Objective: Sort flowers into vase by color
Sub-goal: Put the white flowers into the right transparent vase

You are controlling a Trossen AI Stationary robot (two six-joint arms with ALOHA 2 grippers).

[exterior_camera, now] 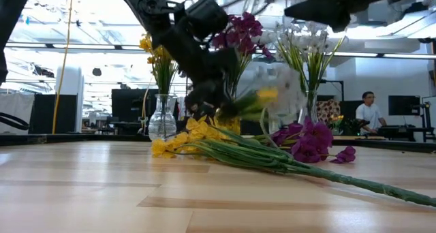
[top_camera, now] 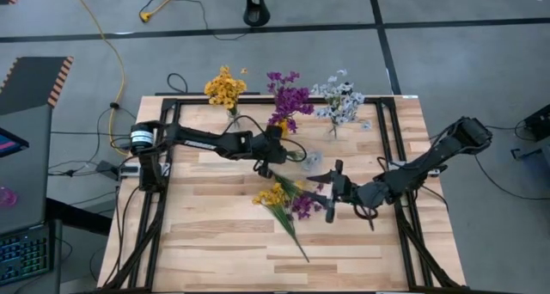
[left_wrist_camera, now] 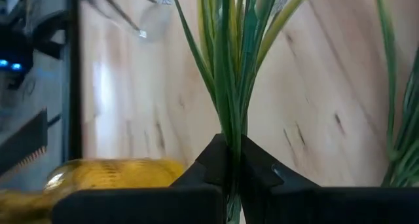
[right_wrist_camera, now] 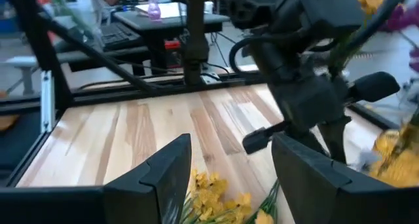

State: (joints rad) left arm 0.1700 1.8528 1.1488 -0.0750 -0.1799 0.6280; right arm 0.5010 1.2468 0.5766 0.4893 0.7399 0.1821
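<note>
Green stems [left_wrist_camera: 229, 86] fill your left wrist view, pinched between the left gripper [left_wrist_camera: 230, 168], whose fingers are clamped together on them. From above, you find that left gripper [top_camera: 265, 167] at mid-table, just above a loose bunch of flowers [top_camera: 288, 201] lying flat on the table [top_camera: 215, 242]: yellow [exterior_camera: 180, 141] and purple blossoms [exterior_camera: 310, 141], long stems trailing toward the near edge. Your right gripper [top_camera: 332, 191] sits just beside the bunch on its right, fingers [right_wrist_camera: 163, 178] held apart, nothing between them, yellow blossoms on the wood below. Along the far edge you have three vases, one each with yellow flowers [top_camera: 225, 88], purple flowers [top_camera: 289, 94] and pale white flowers [top_camera: 339, 98]. A person [exterior_camera: 368, 114] sits at a desk in the room beyond
</note>
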